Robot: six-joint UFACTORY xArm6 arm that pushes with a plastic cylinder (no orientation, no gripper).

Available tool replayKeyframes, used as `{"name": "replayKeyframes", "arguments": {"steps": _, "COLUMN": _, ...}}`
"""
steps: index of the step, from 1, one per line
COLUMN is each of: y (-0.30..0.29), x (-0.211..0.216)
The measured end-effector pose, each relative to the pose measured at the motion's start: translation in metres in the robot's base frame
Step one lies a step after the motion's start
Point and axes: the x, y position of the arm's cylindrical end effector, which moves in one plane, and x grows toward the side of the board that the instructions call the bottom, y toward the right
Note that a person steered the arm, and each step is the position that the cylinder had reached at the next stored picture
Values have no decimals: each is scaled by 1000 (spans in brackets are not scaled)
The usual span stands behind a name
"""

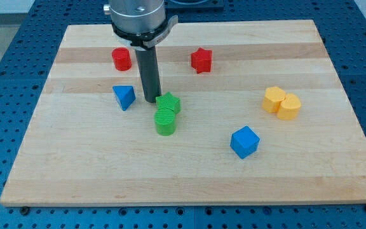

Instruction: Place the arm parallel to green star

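Note:
The green star (169,102) lies near the board's middle, touching a green cylinder (165,121) just below it. My tip (152,100) rests on the board right at the star's left side, close to touching it. The dark rod rises from there toward the view's top. A blue triangular block (124,97) lies to the left of my tip.
A red cylinder (121,59) sits at upper left and a red star (201,60) at upper middle. Two yellow blocks (281,103) touch each other at the right. A blue cube (244,141) lies at lower right. The wooden board (75,165) ends in blue table all around.

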Motion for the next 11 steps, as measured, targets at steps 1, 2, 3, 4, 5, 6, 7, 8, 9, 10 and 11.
{"name": "replayKeyframes", "arguments": {"steps": 1, "y": -1, "x": 1}}
{"name": "replayKeyframes", "arguments": {"steps": 2, "y": -1, "x": 8}}
{"name": "replayKeyframes", "arguments": {"steps": 3, "y": -4, "x": 17}}
{"name": "replayKeyframes", "arguments": {"steps": 4, "y": -11, "x": 28}}
{"name": "replayKeyframes", "arguments": {"steps": 5, "y": -24, "x": 36}}
{"name": "replayKeyframes", "arguments": {"steps": 6, "y": -40, "x": 44}}
{"name": "replayKeyframes", "arguments": {"steps": 7, "y": -53, "x": 51}}
{"name": "replayKeyframes", "arguments": {"steps": 8, "y": -70, "x": 58}}
{"name": "replayKeyframes", "arguments": {"steps": 9, "y": -82, "x": 58}}
{"name": "replayKeyframes", "arguments": {"steps": 10, "y": -83, "x": 56}}
{"name": "replayKeyframes", "arguments": {"steps": 11, "y": -83, "x": 48}}
